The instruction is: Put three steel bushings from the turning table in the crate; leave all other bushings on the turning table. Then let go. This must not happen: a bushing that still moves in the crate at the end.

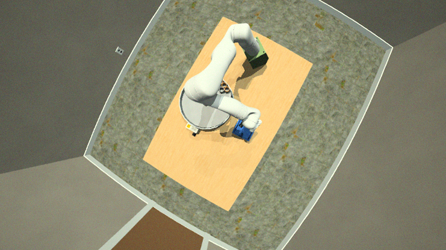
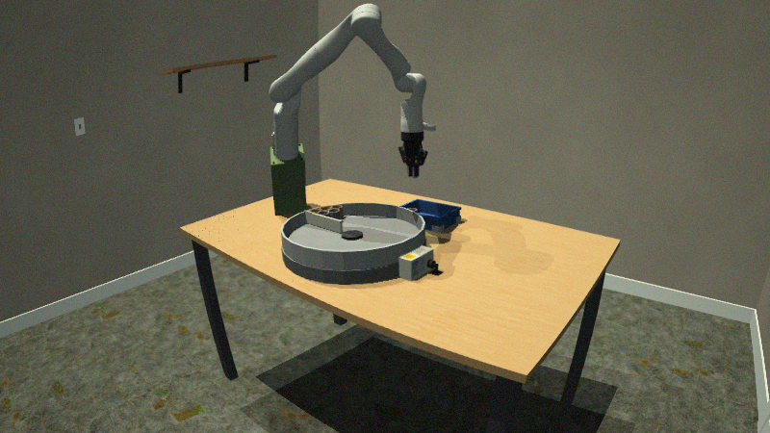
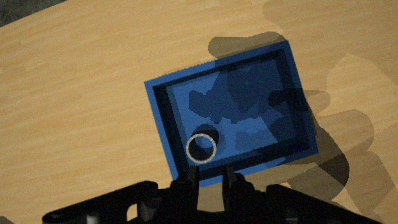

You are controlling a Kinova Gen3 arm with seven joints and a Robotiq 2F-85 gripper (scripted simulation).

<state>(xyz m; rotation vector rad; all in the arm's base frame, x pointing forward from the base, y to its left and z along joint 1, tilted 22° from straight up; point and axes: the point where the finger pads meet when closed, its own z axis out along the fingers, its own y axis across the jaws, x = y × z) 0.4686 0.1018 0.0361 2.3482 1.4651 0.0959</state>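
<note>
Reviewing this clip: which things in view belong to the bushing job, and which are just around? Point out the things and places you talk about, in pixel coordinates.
Part of the job:
- end effector [image 2: 413, 174] [image 3: 210, 178]
- blue crate [image 1: 235, 134] [image 2: 446, 216] [image 3: 159, 125]
- steel bushing in the crate [image 3: 187, 148]
- turning table [image 1: 202, 116] [image 2: 345, 259]
- bushings on the turning table [image 1: 226, 89]

Just around:
- wall shelf [image 2: 220, 63]
- wall plate [image 1: 119, 50] [image 2: 79, 126]

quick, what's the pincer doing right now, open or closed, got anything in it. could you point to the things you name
pincer [image 2: 413, 175] [image 3: 210, 178]: open slightly, a narrow gap between its fingers, holding nothing
</note>
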